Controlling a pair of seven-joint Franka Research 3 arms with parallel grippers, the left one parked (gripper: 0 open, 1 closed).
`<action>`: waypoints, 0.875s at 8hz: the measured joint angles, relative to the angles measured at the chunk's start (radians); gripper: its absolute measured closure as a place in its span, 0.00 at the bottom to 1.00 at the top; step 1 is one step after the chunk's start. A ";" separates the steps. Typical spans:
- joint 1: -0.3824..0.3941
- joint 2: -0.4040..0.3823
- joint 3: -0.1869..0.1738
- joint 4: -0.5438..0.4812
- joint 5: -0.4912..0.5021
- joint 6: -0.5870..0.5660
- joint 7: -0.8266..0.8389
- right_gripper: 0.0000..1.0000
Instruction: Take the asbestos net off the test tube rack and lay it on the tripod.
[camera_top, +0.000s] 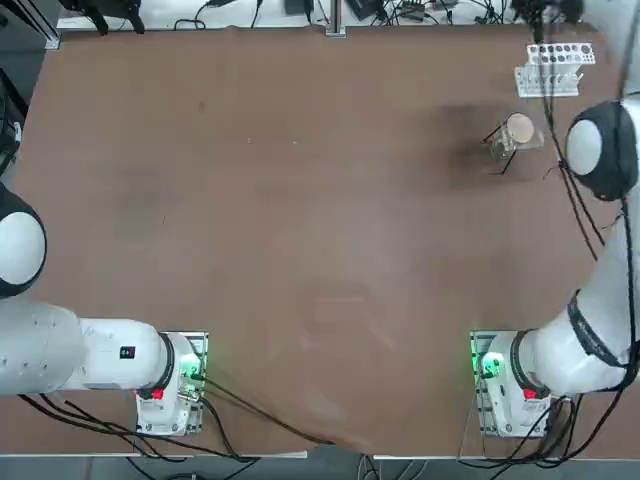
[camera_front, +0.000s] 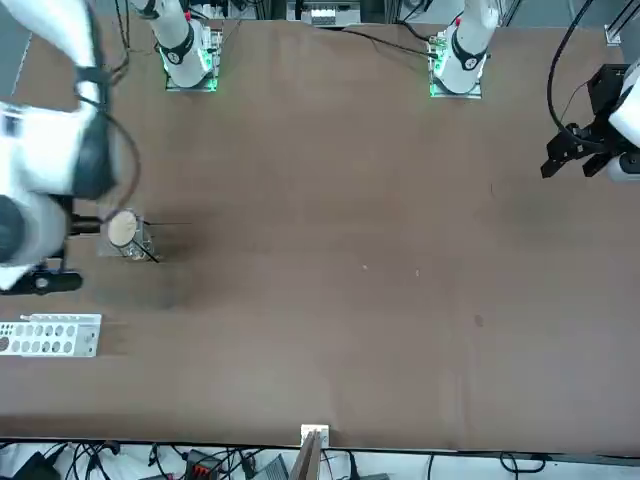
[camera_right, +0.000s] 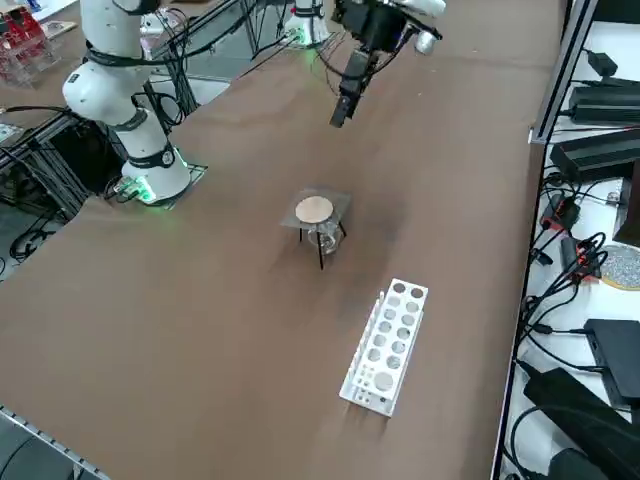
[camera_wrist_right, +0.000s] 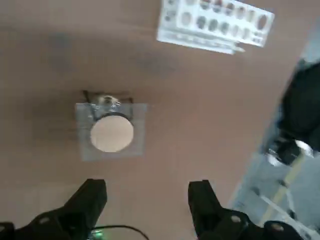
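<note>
In the right side view, going left to right, the asbestos net (camera_right: 317, 211) already sits flat on the tripod (camera_right: 322, 243), with the test tube rack (camera_right: 388, 346) at about five o'clock from it, bare on top. Judging by that, the transfer looks done, and only clearing the arm away seems left. The right gripper (camera_wrist_right: 148, 200) hangs above the table with its fingers spread wide and nothing between them. In the wrist view the net lies at about eleven o'clock from the gripper, apart from both fingers.
</note>
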 joint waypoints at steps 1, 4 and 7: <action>-0.069 -0.021 -0.001 0.000 0.110 0.020 -0.063 0.00; -0.166 -0.151 0.004 -0.100 0.268 0.127 -0.113 0.00; -0.151 -0.385 0.023 -0.387 0.272 0.200 -0.084 0.00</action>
